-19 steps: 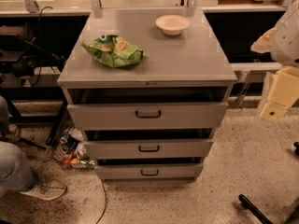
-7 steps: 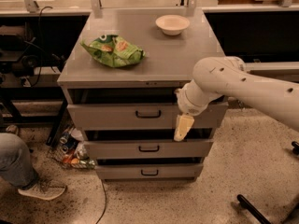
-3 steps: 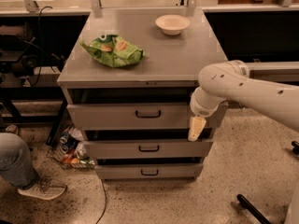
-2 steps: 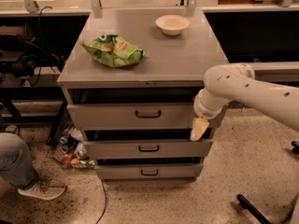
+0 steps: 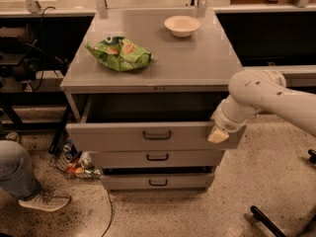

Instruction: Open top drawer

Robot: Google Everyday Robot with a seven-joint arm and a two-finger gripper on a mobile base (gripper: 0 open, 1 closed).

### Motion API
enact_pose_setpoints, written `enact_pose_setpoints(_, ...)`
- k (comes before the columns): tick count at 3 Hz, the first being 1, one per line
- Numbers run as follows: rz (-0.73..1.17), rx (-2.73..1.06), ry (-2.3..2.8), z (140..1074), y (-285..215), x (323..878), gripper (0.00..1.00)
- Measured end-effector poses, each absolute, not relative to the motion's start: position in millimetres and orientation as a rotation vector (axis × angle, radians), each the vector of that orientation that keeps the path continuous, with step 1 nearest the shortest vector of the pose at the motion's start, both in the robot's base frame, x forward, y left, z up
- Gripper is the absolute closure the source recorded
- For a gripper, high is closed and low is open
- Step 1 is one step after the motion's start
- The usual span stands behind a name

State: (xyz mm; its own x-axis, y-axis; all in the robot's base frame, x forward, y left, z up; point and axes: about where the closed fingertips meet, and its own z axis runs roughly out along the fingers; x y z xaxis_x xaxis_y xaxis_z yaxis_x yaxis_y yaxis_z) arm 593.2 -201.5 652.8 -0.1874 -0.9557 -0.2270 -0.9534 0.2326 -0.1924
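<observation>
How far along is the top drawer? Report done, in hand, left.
Done: the top drawer is pulled out, its dark inside showing below the countertop. In hand: the gripper sits at the front panel's right end, off the black handle. Left: perhaps a further pull; full travel cannot be judged.

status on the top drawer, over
Tool at right end of top drawer front, off the handle. Drawer partly out. Bag and bowl on top, not in the way.
</observation>
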Motion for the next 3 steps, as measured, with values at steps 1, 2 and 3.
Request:
enact_pose_setpoints(1,-0.011,-1.779,2.213,652.8,-201.5,593.1,0.85)
enact_pose_setpoints(2,-0.010,-1.780,2.213,652.5,-201.3,593.0,1.00)
enact_pose_setpoints(3,-0.010,-1.780,2.213,652.4,-201.3,593.0,1.00)
